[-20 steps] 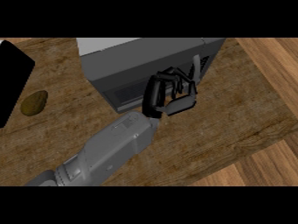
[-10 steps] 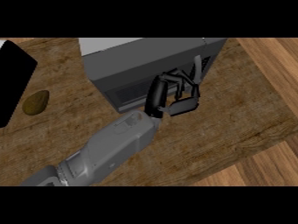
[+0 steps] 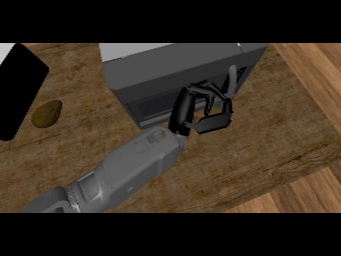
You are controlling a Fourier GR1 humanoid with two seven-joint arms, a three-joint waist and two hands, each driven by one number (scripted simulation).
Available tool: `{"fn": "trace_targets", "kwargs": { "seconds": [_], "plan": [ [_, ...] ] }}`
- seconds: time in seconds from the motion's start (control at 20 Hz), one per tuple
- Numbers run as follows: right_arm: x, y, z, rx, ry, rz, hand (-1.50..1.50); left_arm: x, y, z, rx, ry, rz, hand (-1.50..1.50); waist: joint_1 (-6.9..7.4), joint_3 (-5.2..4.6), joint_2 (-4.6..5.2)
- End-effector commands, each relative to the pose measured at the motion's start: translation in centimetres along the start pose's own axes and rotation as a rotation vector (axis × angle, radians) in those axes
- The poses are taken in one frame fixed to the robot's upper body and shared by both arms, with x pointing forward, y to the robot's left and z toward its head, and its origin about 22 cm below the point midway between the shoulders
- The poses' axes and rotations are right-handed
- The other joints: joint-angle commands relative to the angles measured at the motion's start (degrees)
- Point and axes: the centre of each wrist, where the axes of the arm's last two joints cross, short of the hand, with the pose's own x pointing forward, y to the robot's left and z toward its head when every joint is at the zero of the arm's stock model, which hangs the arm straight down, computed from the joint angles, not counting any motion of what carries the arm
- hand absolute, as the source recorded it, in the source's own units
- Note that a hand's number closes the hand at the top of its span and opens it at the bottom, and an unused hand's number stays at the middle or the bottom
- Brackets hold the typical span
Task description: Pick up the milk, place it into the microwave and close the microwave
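The grey microwave (image 3: 180, 65) stands at the back middle of the wooden counter, with its dark-windowed door (image 3: 154, 106) facing me and looking shut against the body. A pale handle (image 3: 232, 80) runs along the door's right side. My left hand (image 3: 182, 111) is at the door's right end, just below the handle. Its fingers (image 3: 216, 95) and thumb are curled, and only counter and the microwave's dark front show between them. No milk shows in this view. My right hand does not show.
A brown potato-like lump (image 3: 46, 114) lies on the counter to the left. Beyond it, a black and white appliance (image 3: 10, 95) fills the left edge. The counter's edge (image 3: 306, 172) runs diagonally at the lower right, with wooden floor past it.
My left hand has stayed at about the same place along the microwave's front. Its fingers stay curled, and the door looks the same.
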Motion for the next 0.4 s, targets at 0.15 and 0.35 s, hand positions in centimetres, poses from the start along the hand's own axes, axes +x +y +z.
{"fn": "trace_targets", "kwargs": {
  "seconds": [0.15, 0.35],
  "plan": [
    [0.56, 0.29, 0.78, -0.028, 0.009, -0.007, -1.50, -3.28, 3.72, 0.72, 0.224, 0.168, -0.055, -1.50, 2.36, -0.15, 0.14],
    [1.06, 0.44, 1.03, -0.034, 0.029, 0.007, -1.50, -3.47, 3.68, 0.96, 0.214, 0.176, -0.045, -1.50, 3.02, -0.17, 0.04]
  ]
}}
